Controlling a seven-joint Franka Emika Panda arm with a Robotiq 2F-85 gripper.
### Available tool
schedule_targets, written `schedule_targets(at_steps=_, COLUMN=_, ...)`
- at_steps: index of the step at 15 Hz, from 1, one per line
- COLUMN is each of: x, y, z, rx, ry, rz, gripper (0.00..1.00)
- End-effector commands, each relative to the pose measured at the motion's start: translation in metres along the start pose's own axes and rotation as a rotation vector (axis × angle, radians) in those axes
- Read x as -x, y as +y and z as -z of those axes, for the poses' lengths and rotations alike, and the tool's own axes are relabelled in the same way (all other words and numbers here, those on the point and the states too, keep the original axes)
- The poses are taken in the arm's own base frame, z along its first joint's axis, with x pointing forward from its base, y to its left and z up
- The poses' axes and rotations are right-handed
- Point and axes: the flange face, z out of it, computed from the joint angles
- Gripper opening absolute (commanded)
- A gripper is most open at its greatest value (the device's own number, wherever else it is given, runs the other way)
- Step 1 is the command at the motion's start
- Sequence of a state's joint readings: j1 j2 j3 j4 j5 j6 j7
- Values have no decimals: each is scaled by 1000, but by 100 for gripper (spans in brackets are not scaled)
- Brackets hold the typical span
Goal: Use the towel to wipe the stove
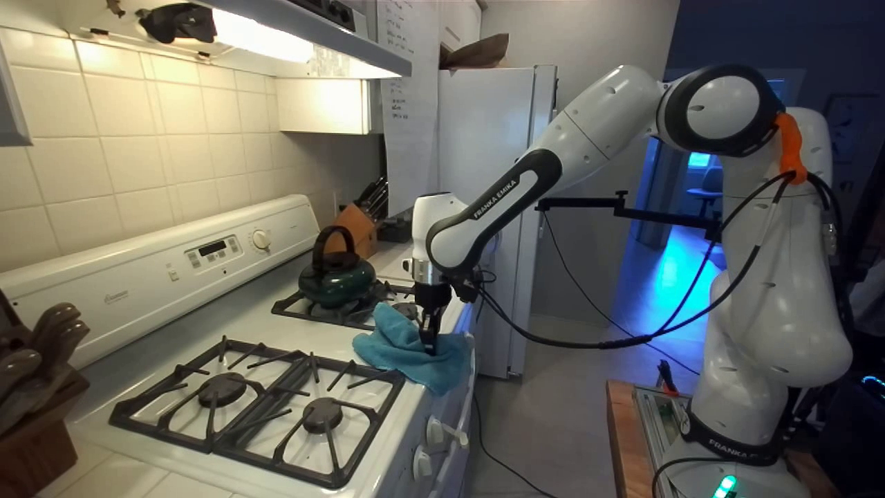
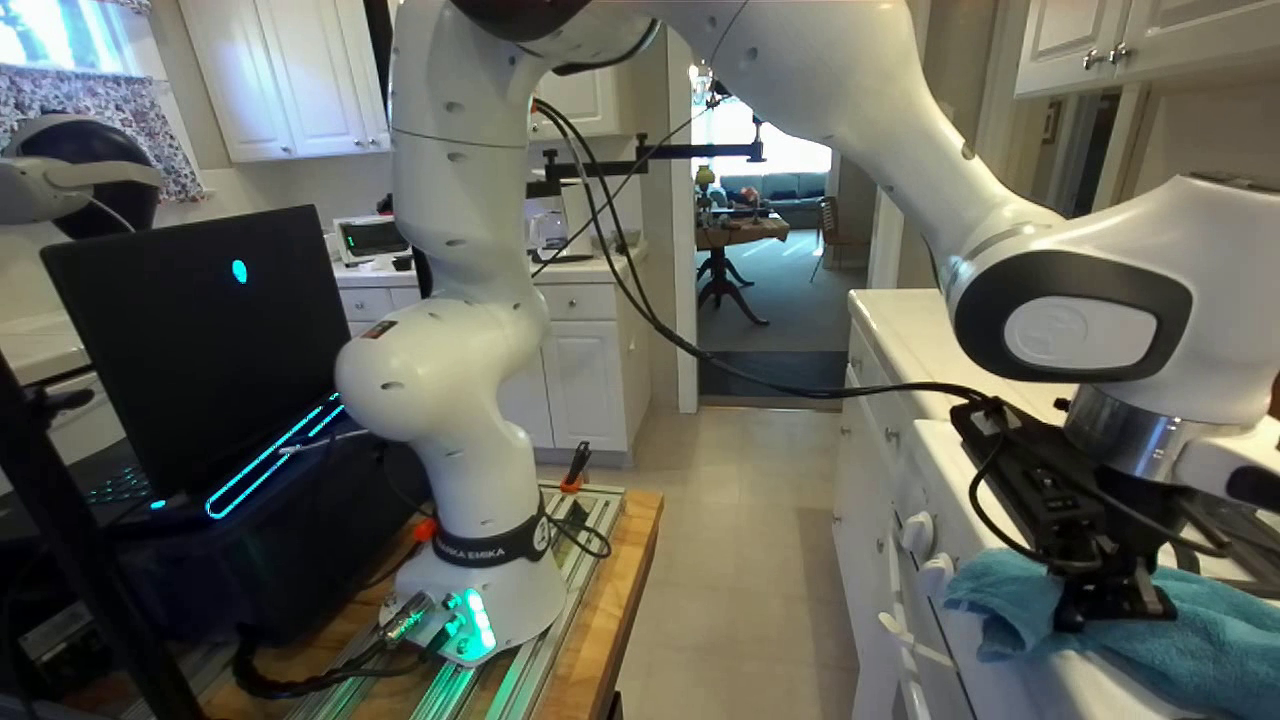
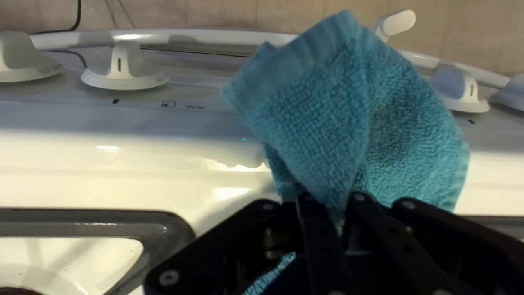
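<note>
The teal towel (image 1: 395, 347) lies bunched on the front part of the white stove (image 1: 314, 340), between the two pairs of black grates, and one end droops over the front edge. My gripper (image 1: 429, 344) points straight down into the cloth and is shut on a pinched fold of it. In an exterior view, the towel (image 2: 1190, 640) spreads to both sides of the gripper (image 2: 1115, 608). From the wrist, a folded corner of the towel (image 3: 315, 102) runs up out of the jaws and partly covers the control panel. Cloth beneath the gripper body is mostly hidden.
A dark green kettle (image 1: 337, 285) sits on the rear far burner. The near grate (image 1: 228, 443) lies flat beside the towel. Knobs (image 3: 126, 69) and a handle bar (image 3: 172, 37) line the stove's front. A knife block (image 1: 41, 415) and the range hood (image 1: 325, 41) border the space.
</note>
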State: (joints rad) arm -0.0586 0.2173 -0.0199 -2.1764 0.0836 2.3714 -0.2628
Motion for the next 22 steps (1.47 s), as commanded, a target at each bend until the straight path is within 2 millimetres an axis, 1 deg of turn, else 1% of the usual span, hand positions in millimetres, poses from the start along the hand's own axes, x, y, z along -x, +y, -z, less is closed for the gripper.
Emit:
schedule_targets(at_steps=1, x=3, y=-29, z=-23, rx=19, ry=-71, rz=57, gripper=2)
schedule_targets(at_steps=7, x=-3, y=-61, z=-22, rx=15, ry=-79, rz=129, gripper=2)
schedule_targets(at_steps=11, x=-7, y=-82, z=-26, rx=10, ry=-92, rz=167, gripper=2)
schedule_targets(at_steps=17, x=-17, y=-103, z=-29, rx=2, ry=-83, rz=201, gripper=2)
schedule_targets(at_steps=22, x=-22, y=-126, z=-33, rx=-12, ry=-101, rz=234, gripper=2)
